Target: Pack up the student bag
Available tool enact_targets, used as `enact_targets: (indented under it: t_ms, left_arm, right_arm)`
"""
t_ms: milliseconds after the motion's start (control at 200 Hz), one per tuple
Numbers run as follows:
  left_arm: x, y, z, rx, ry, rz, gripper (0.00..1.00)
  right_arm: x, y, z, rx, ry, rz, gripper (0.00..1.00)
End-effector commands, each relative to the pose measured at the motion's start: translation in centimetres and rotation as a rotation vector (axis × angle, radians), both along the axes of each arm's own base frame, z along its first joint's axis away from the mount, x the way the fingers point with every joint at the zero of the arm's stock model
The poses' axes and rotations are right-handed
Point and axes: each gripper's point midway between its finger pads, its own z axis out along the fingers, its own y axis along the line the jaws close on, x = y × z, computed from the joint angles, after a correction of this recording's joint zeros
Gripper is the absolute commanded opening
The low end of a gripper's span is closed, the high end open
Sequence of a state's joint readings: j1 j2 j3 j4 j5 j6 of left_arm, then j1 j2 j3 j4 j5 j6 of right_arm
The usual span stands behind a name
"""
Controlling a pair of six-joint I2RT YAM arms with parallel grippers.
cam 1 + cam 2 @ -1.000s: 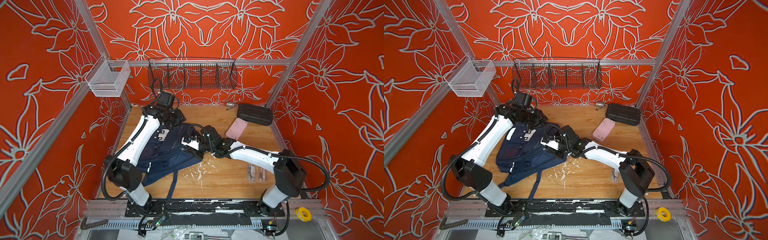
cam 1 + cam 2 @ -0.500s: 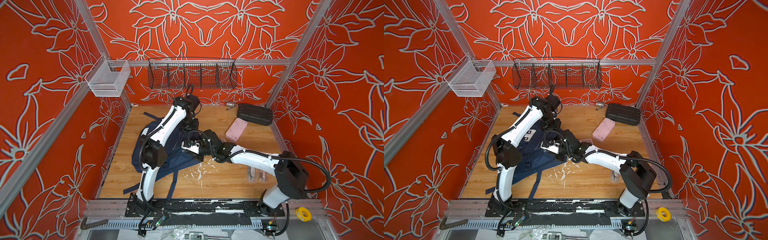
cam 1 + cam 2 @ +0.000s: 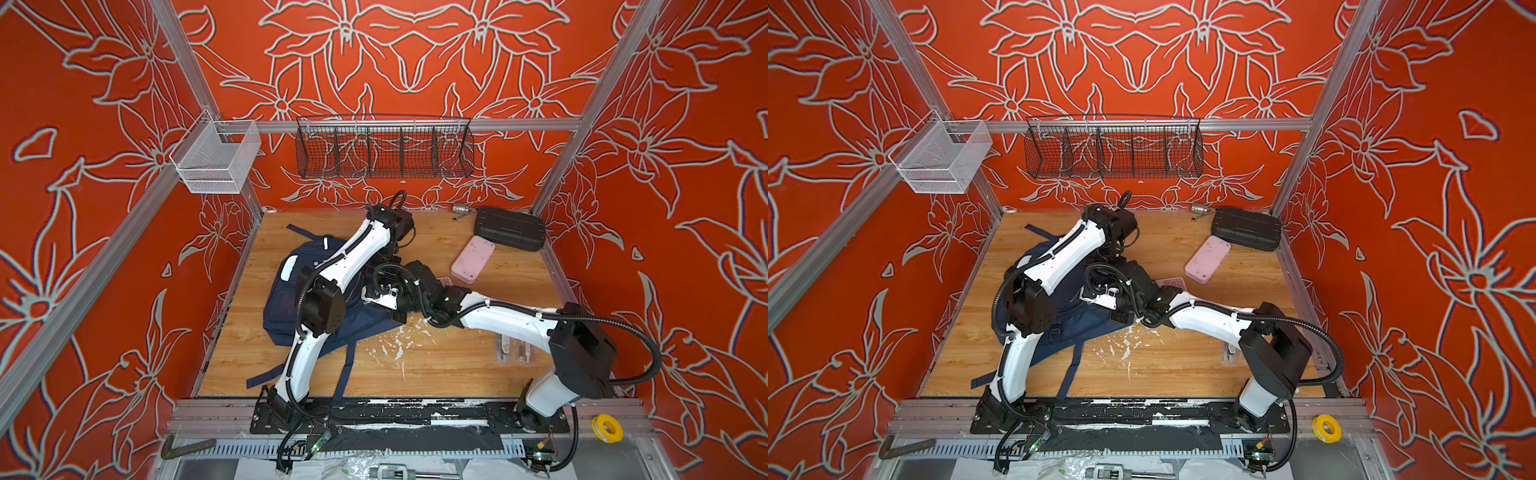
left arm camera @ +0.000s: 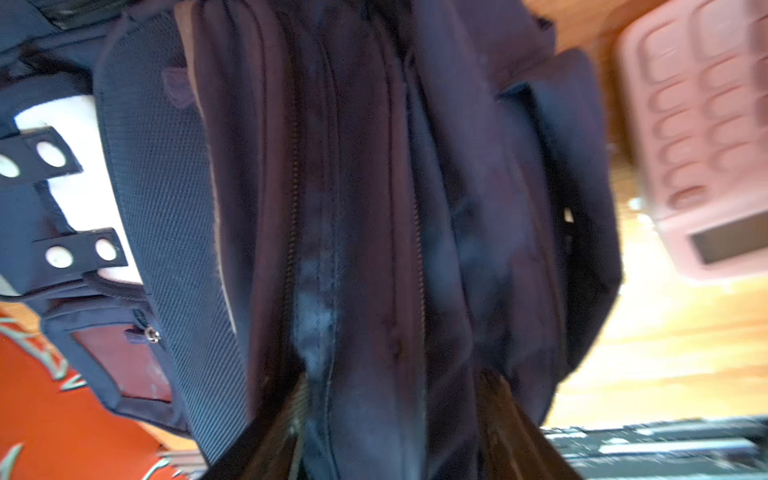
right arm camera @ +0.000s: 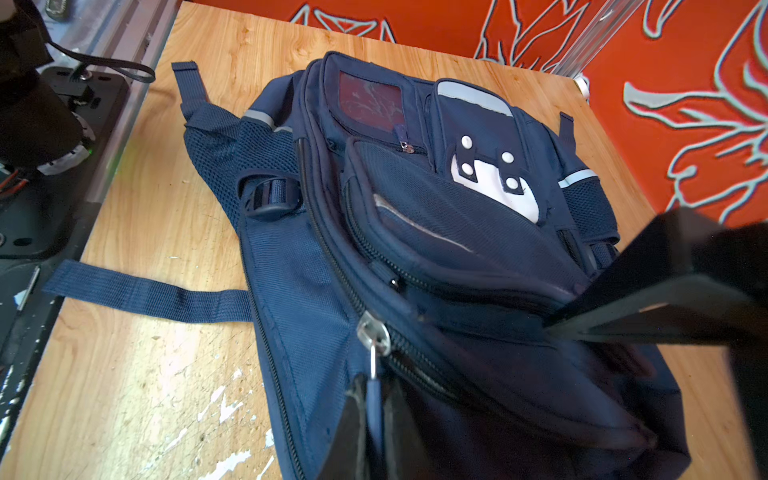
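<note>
Bag (image 5: 291, 270) zip is where I'm at. My right gripper (image 5: 374, 388) is clamped tight on the zip pull (image 5: 375, 409), the blue tab hanging off the silver slider of the big zip.

My left gripper (image 4: 395, 374) has its jaws apart, straddling the bag's top end with folds of navy fabric between the fingers (image 4: 266, 432). Can't tell if they're actually squeezing anything. From the right wrist view, one of those fingers looks pushed into a gap in the bag's top, just beside the zip.

Both grippers sit near each other at the end of the bag closest to the middle of the table (image 3: 457, 353).

In both top views the bag lies flat on the left half of the table, front pocket and white patch up, straps trailing toward the front edge.

A pink calculator (image 4: 706, 145) lies just beside the bag at that same end. Farther right there's a pink case (image 3: 473, 258), with a black case (image 3: 509, 228) behind it by the back wall, both well apart from the bag.
</note>
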State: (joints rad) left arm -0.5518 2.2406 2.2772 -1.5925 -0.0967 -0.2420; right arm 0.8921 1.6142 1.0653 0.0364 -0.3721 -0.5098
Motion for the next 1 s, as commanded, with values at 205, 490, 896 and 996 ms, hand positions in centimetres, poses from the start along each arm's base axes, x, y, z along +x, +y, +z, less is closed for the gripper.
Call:
enact_targets:
  t_ms: [205,490,896,996]
  left_arm:
    - [-1.8,3.8,-1.8,0.268,0.123,-0.042,0.49]
    - [-1.2,2.7,-1.2,0.198,0.092,-0.021,0.00]
    - [5.0,-0.8,11.1,-0.514,-0.237,0.331,0.00]
    - [5.6,0.1,12.8,-0.540,-0.313,0.368,0.00]
  right_arm:
    - [-0.2,0.5,1.9,0.016,-0.098,0.026,0.00]
    - [-0.1,0.3,1.6,-0.006,-0.098,-0.002,0.00]
    - [-2.2,1.9,0.4,-0.046,-0.097,-0.088,0.00]
    - [-2.9,2.5,1.2,-0.035,-0.101,-0.083,0.00]
